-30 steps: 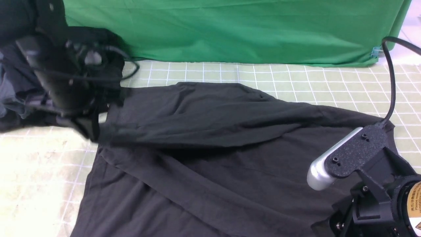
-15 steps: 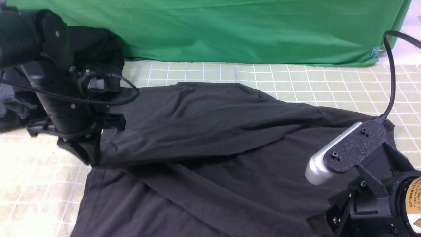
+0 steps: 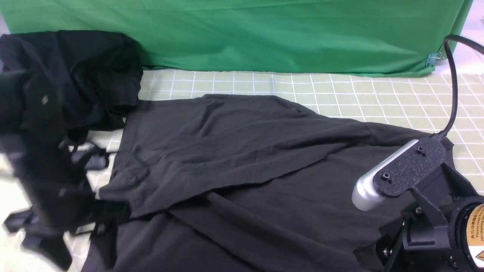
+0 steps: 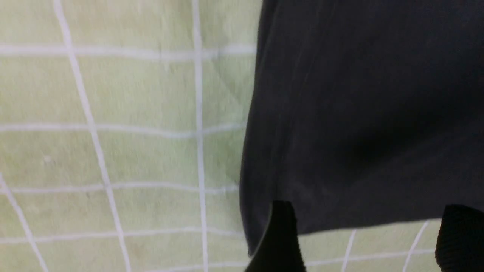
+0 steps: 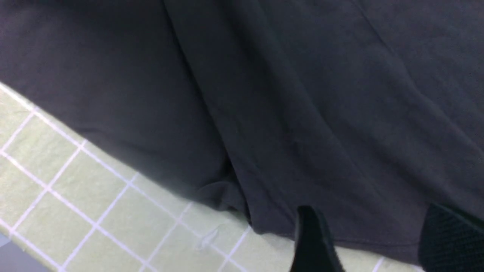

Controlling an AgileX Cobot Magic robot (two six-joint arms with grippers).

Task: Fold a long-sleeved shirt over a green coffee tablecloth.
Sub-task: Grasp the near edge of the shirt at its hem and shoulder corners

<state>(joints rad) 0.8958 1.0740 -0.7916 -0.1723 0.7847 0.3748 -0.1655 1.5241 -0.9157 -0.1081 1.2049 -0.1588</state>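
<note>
Long-sleeved shirt [image 4: 359,113] fabric lies straight ahead of the left tool [image 4: 368,241]. The tool's two dark fingertips [image 4: 280,238] stand wide apart with nothing pinched between them. One tip shows in front of a corner of the dark charcoal cloth, and the shirt's edge runs across the gap to the other tip. Beside this tool the green coffee tablecloth [image 4: 132,151] lies bare, pale yellow-green with thin white lines. In the front view the left arm [image 3: 41,181] is a dark blur at the shirt's near left corner, too smeared to read the tool there.

The right tool [image 5: 382,241] is likewise spread open and grips nothing. Its fingertips [image 5: 314,241] sit at the shirt's hem, which crosses between them. Wrinkled fabric stretches away ahead of the tool, and gridded tablecloth shows to one side. The front view shows the right arm [image 3: 427,226] low over the shirt's near right part, with a silver camera housing [image 3: 365,196] on its wrist and a black cable [image 3: 452,87] rising from it.

Between the two tools the shirt spreads across the desk. A broad flap is laid over its body, and the flap's edge slants from near the left tool toward the right arm. Beyond the left tool, a heap of black clothes [image 3: 87,71] sits just beside the shirt's far left corner. Farthest from both tools, a plain bright green cloth [image 3: 264,34] hangs along the back of the tablecloth.
</note>
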